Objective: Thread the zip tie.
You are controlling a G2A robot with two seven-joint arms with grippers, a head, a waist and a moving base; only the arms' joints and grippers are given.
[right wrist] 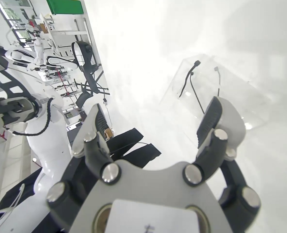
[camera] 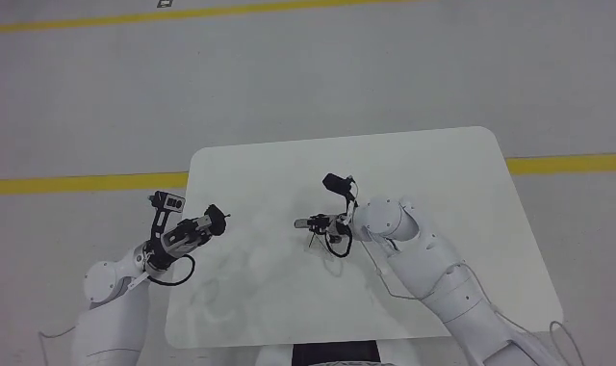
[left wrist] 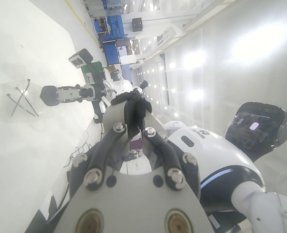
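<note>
- Top view: a white table with rounded corners (camera: 433, 173) stands on a pale grey floor (camera: 289, 77) crossed by two yellow painted lines (camera: 318, 2); a small dark square marker (camera: 166, 2) lies on the floor well beyond the table.
- My left gripper (camera: 216, 219) is over the table's left part. My right gripper (camera: 302, 222) is near the middle, and the two point toward each other, apart.
- Left wrist view: my left gripper (left wrist: 135, 103) is closed, its black pads pressed together. I cannot tell whether anything is pinched between them.
- Across the white surface, several thin black plastic zip ties (left wrist: 21, 100) lie crossed inside a clear plastic box (left wrist: 10, 88) that rests on the table, just beside my right gripper (left wrist: 48, 95).
- Behind that, the room shows blue storage racks (left wrist: 112, 25) and rows of bright ceiling lights.
- Right wrist view: my right gripper (right wrist: 155, 110) is wide open, nothing between its ribbed black pads (right wrist: 210, 115).
- The clear box (right wrist: 243, 93) sits just past those fingers, and the zip ties (right wrist: 186, 81) lie loose inside it.
- Off the table edge are a green panel (right wrist: 63, 4), a black office chair (right wrist: 85, 56) and white shelving.
</note>
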